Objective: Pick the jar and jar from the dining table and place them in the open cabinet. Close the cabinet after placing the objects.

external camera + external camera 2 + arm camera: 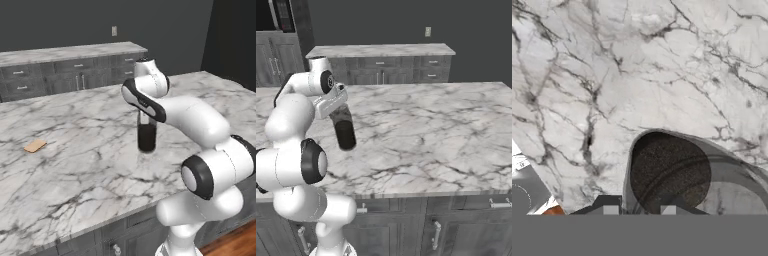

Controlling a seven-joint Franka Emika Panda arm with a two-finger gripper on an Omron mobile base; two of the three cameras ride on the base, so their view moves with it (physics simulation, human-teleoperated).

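Lying far left of tall jar (146,135): cracker (35,145).

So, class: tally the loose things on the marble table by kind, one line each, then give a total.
Jar: 1
Cracker: 1
Total: 2

Tall dark-filled jar (147,136) upright on dining table (90,165)
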